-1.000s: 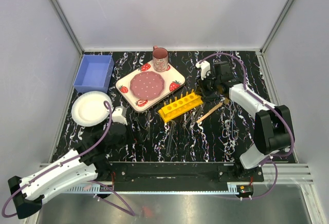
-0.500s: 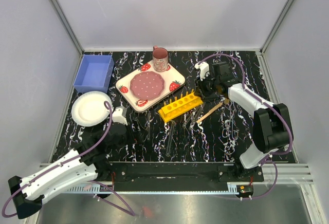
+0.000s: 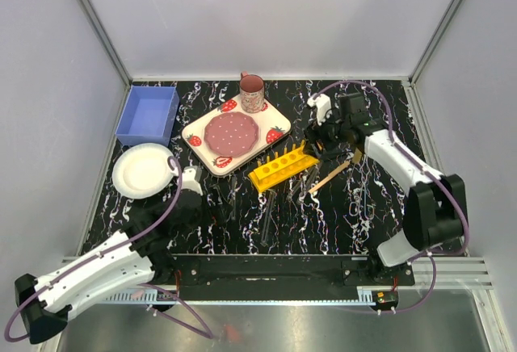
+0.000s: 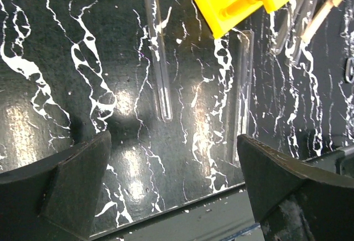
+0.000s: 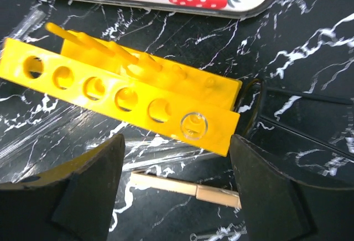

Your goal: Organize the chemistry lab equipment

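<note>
The yellow rack (image 3: 283, 166) lies at a slant on the black marbled table (image 3: 363, 215), just on the near side of the strawberry plate (image 3: 234, 132). The right gripper (image 5: 176, 141) hovers over the rack's right end, fingers spread wide and holding nothing. A clear tube (image 5: 193, 124) stands in the end hole there. A wooden test-tube clamp (image 5: 188, 188) lies just near of the rack. The left gripper (image 4: 172, 141) gapes too, above two loose tubes (image 4: 156, 58) lying flat.

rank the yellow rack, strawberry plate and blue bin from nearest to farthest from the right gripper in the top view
1. yellow rack, just left of the right gripper
2. strawberry plate, farther left, mid-table
3. blue bin, far back-left corner
</note>
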